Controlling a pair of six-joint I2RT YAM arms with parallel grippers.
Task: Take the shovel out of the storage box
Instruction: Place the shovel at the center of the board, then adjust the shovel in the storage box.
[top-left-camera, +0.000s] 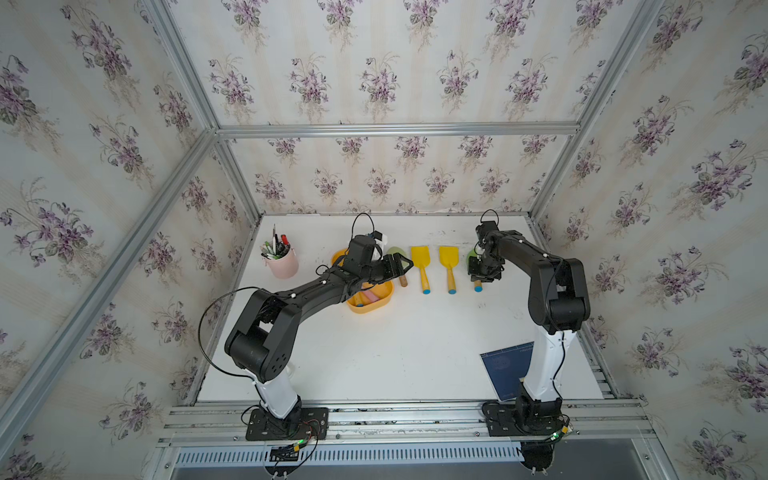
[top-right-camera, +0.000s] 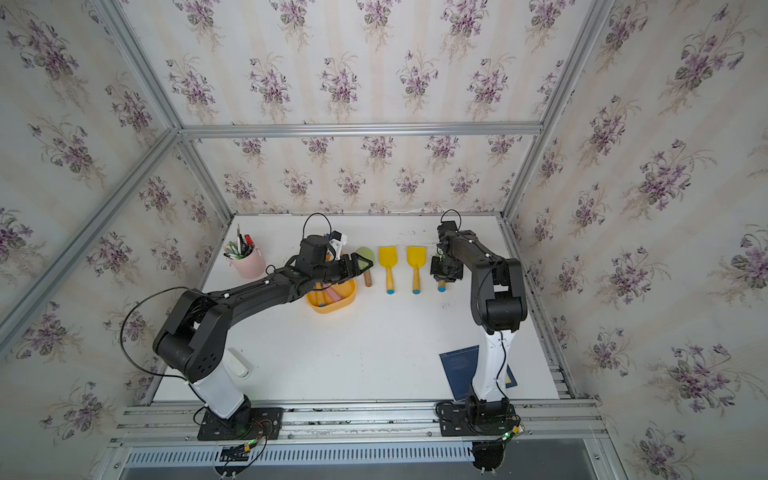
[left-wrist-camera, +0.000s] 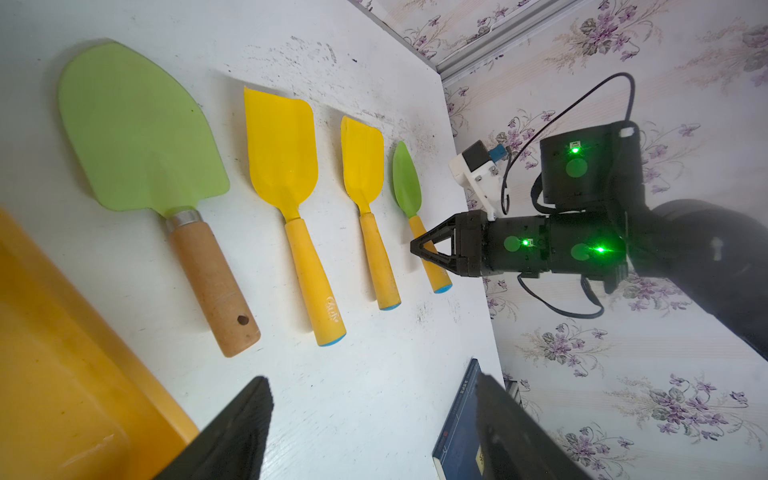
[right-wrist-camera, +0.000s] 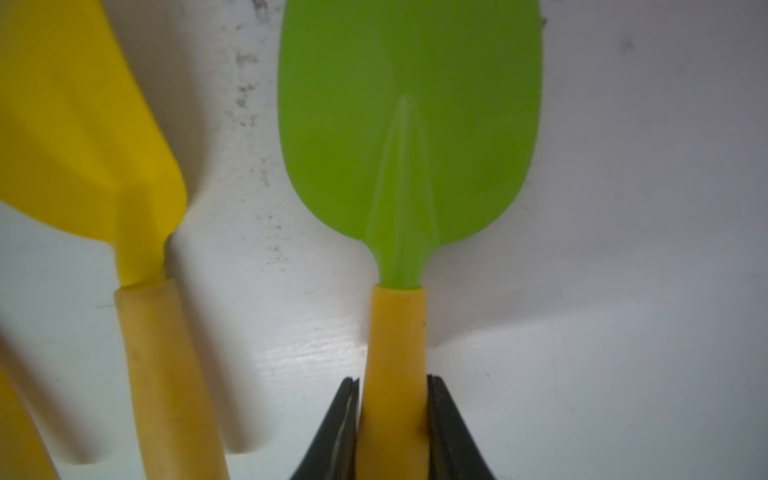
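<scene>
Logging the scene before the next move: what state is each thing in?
Storage box: open, shovel inside, partly hidden.
Left gripper: open, empty.
Right gripper: shut on small green shovel.
Wooden-handled shovel: flat on table.
Yellow shovels: flat on table.
Pen cup: upright, holding pens.
Book: closed, flat.

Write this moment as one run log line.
left gripper: open, near storage box | right gripper: shut on small green shovel handle | box: pink item inside

The shovel (right-wrist-camera: 409, 124), with a green rounded blade and a yellow handle, lies along the bench with its handle clamped in the right claw (right-wrist-camera: 392, 380). The storage box (top-left-camera: 376, 306), a yellow-orange tub, sits upright below and just behind the left claw (top-left-camera: 401, 265).
</scene>
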